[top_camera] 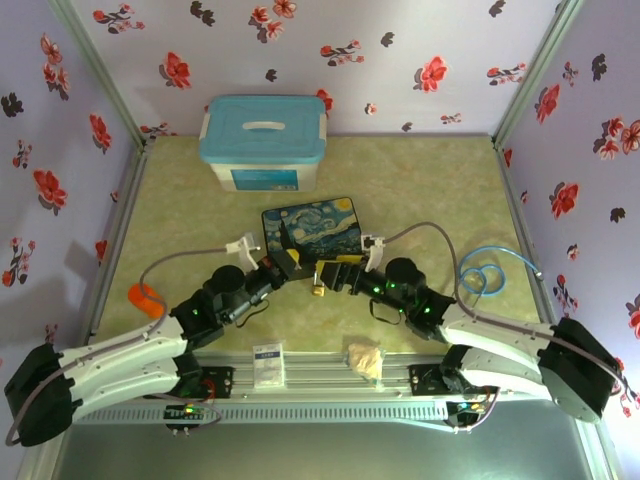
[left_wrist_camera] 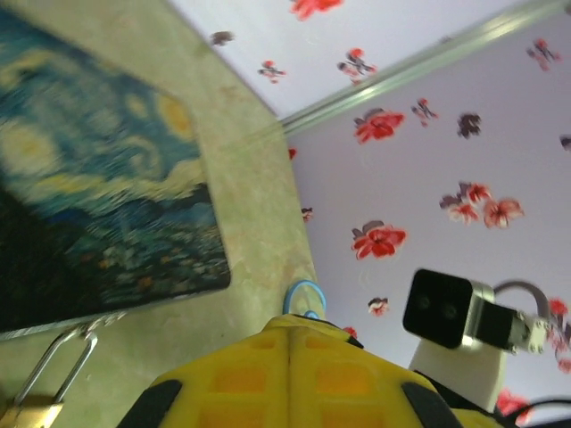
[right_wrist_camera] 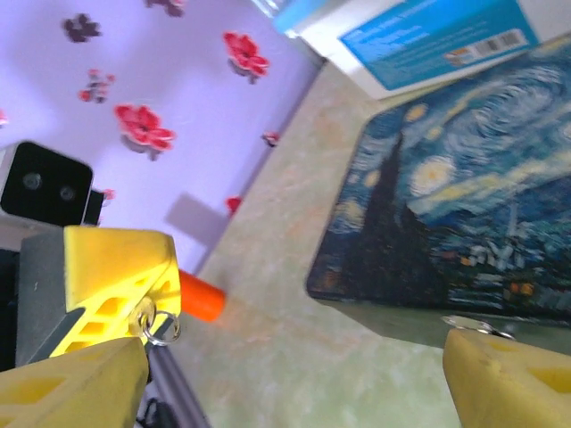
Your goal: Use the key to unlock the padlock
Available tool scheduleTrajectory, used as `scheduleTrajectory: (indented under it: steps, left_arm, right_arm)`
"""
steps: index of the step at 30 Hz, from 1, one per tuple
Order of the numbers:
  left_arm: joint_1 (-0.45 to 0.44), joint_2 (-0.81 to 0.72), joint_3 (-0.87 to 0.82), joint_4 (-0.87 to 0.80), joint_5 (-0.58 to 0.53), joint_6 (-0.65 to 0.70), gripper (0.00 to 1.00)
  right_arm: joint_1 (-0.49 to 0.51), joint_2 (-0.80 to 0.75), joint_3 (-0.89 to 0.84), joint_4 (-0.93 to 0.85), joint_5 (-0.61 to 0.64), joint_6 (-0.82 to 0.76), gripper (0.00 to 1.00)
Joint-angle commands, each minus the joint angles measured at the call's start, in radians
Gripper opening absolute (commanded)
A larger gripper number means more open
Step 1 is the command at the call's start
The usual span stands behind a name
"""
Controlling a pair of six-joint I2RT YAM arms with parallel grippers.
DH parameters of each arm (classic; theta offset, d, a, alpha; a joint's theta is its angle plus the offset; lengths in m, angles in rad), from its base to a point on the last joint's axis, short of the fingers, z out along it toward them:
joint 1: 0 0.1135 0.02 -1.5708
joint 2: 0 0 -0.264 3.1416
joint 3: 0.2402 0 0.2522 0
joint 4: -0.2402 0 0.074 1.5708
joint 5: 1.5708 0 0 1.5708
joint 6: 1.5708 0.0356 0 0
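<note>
The small brass padlock (left_wrist_camera: pixel 31 412) lies on the table beside the painted box (left_wrist_camera: pixel 98 178), its silver shackle (left_wrist_camera: pixel 55 366) pointing up toward the box. From above, the padlock (top_camera: pixel 318 290) sits just below the two gripper tips. My left gripper (left_wrist_camera: pixel 290 325) is shut, its yellow fingers pressed together. In the right wrist view, a small silver key ring (right_wrist_camera: pixel 161 325) sticks out at the tip of that left gripper's finger (right_wrist_camera: pixel 116 267); the key's blade is hidden in the grip. My right gripper (right_wrist_camera: pixel 290 383) stands open with nothing between its fingers (right_wrist_camera: pixel 508 374), facing the left gripper (top_camera: pixel 293 262).
A blue-lidded plastic container (top_camera: pixel 263 140) stands at the back behind the box. An orange object (top_camera: pixel 147 297) lies at the left, a blue cable loop (top_camera: pixel 485 272) at the right. A white card (top_camera: pixel 268 362) and a crumpled beige wrapper (top_camera: pixel 365 358) rest on the near rail.
</note>
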Motion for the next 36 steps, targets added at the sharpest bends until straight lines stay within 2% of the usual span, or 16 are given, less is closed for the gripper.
scheduleTrajectory:
  steps: [1,3,6,12,14,18,23,28,36]
  left_arm:
    - [0.008,0.012,0.104,-0.085,0.146,0.284,0.00]
    - [0.007,0.025,0.156,-0.115,0.208,0.365,0.00]
    - [0.007,0.034,0.200,-0.131,0.237,0.439,0.00]
    - [0.008,0.049,0.231,-0.079,0.298,0.503,0.00]
    - [0.007,0.052,0.237,-0.080,0.300,0.505,0.00]
    - [0.007,0.058,0.232,-0.052,0.310,0.489,0.00]
    - [0.006,0.078,0.221,-0.033,0.327,0.471,0.00]
    - [0.007,0.085,0.173,0.055,0.328,0.427,0.00]
    - [0.007,0.101,0.151,0.091,0.328,0.399,0.00]
  right_arm:
    - [-0.017,-0.044,-0.002,0.091,-0.253,-0.034,0.84]
    - [-0.016,-0.050,0.022,0.103,-0.300,-0.059,0.82]
    - [-0.016,-0.034,0.037,0.177,-0.334,-0.061,0.76]
    - [-0.016,0.022,0.050,0.303,-0.362,-0.028,0.59]
    - [-0.016,0.024,0.051,0.318,-0.364,-0.020,0.58]
    - [-0.017,0.016,0.055,0.267,-0.351,-0.041,0.42]
    - [-0.016,-0.012,0.034,0.253,-0.316,-0.050,0.36]
    - [-0.016,-0.021,0.006,0.271,-0.286,-0.039,0.27]
    - [-0.016,0.000,-0.006,0.322,-0.275,-0.015,0.10]
